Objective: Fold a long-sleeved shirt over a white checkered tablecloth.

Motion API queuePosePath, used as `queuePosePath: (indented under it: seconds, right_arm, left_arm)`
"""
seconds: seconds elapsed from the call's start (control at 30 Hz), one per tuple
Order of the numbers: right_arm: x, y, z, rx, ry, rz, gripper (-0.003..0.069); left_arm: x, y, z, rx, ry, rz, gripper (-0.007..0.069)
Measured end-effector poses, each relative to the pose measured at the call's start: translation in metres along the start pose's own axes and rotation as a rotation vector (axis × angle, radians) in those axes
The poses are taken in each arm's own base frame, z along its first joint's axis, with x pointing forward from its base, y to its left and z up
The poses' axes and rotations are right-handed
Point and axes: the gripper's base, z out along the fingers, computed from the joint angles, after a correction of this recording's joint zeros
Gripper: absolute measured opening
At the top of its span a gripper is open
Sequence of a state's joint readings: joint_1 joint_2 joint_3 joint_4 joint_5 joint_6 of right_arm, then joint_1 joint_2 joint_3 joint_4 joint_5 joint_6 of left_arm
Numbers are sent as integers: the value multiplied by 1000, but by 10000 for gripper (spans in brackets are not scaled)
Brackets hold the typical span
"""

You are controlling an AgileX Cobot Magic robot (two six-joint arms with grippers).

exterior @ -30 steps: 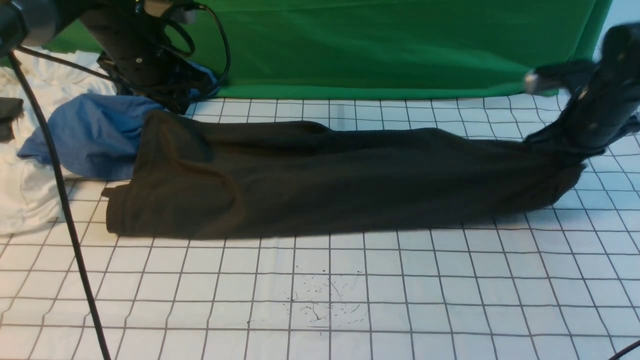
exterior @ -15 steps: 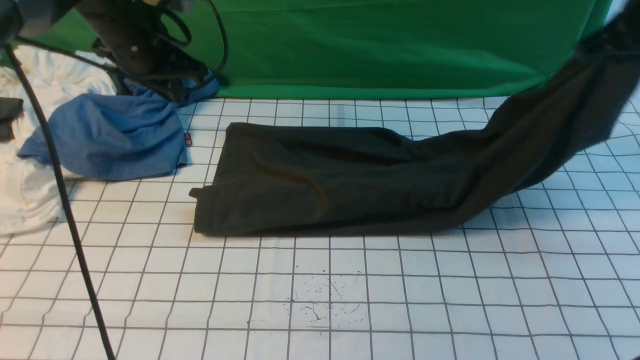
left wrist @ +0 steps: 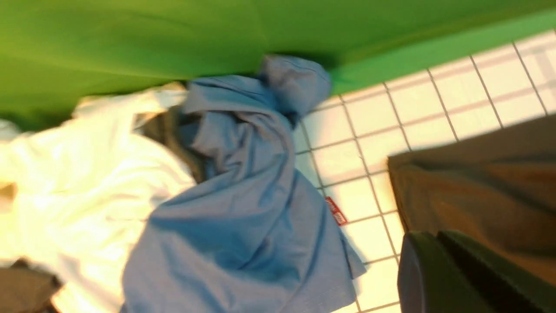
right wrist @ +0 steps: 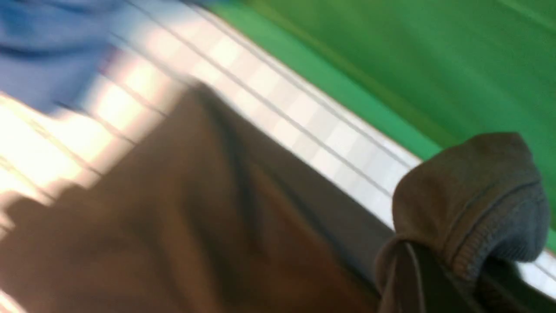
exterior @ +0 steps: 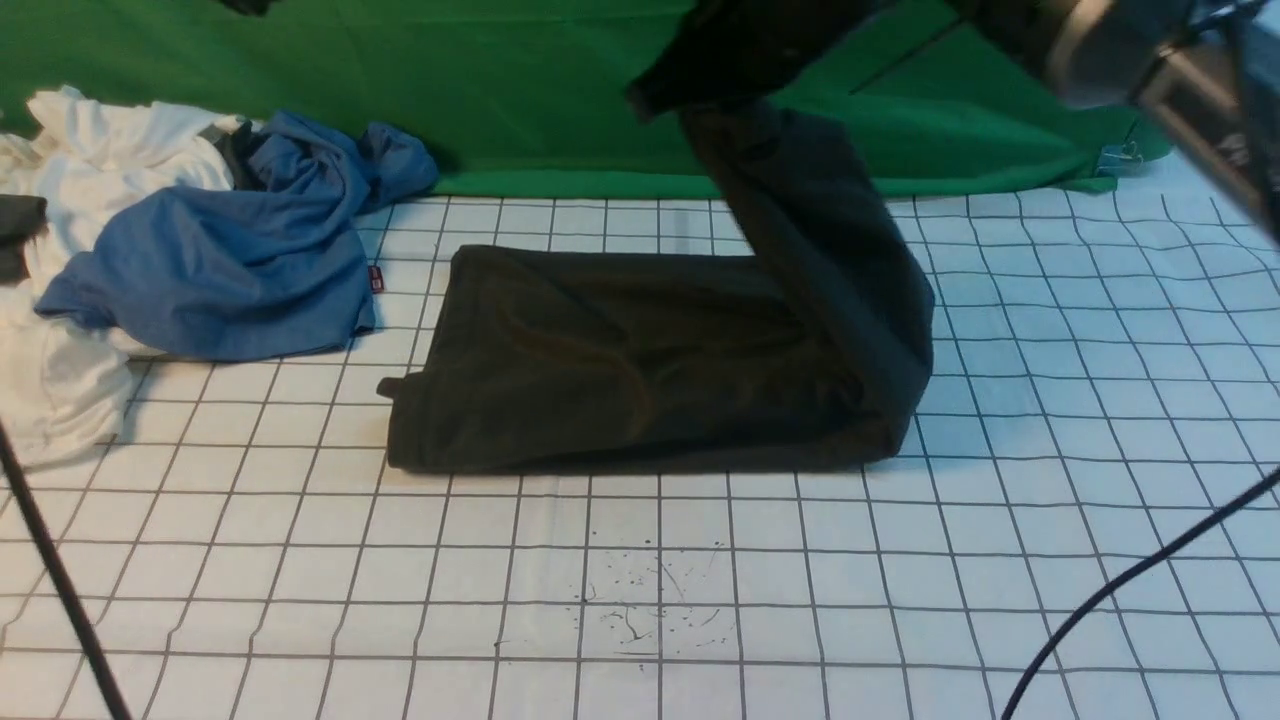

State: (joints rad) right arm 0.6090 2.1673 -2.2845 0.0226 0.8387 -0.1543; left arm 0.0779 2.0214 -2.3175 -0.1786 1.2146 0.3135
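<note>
The black long-sleeved shirt [exterior: 620, 360] lies as a long folded band on the white checkered tablecloth [exterior: 700, 560]. Its right end rises in a steep fold to my right gripper [exterior: 700, 70], which hangs high over the shirt's middle, shut on it. In the right wrist view a ribbed edge [right wrist: 486, 195] bunches over that gripper [right wrist: 434, 278], with the shirt's body [right wrist: 195, 208] below. My left gripper [left wrist: 434, 261] hovers by the shirt's left edge [left wrist: 478, 182], holding nothing, its fingers shut. It is out of the front view.
A crumpled blue garment [exterior: 220, 260] and a white garment [exterior: 60, 390] lie at the far left, close to the shirt's left end. The green backdrop [exterior: 560, 90] closes the back. Cables cross the lower left [exterior: 50, 570] and lower right [exterior: 1120, 590]. Ink specks [exterior: 650, 600] mark the front cloth.
The left gripper rose and left the front view. The right gripper dragged the shirt rightward, then lifted its right end and swung it leftward.
</note>
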Motion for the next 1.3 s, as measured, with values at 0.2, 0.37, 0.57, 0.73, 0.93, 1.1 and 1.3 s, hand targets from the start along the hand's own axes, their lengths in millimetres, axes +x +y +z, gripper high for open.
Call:
queuePosePath:
  seconds: [0.2,0.37,0.57,0.73,0.93,1.1,1.3]
  right_arm:
    - [-3,42,44,-133,-68,46,43]
    - [5,62,71,-224,-89,120,64]
    - [10,95,85,-326,-81,159,162]
    - [11,114,84,-381,-80,127,190]
    - [10,88,73,-364,-31,113,398]
    - [-4,26,20,-225,5,58,566]
    - [1,-42,-44,-3,135,16,524]
  left_arm:
    - [6,32,-14,39,-46,-110,-31]
    - [8,38,-16,52,-58,-130,-31]
    - [6,35,-16,91,-71,-127,-31]
    - [6,34,-16,106,-76,-131,-31]
    - [3,29,-16,161,-101,-128,-31]
    - [0,16,-10,199,-100,-86,-31]
    - [5,-31,31,306,-14,49,-31]
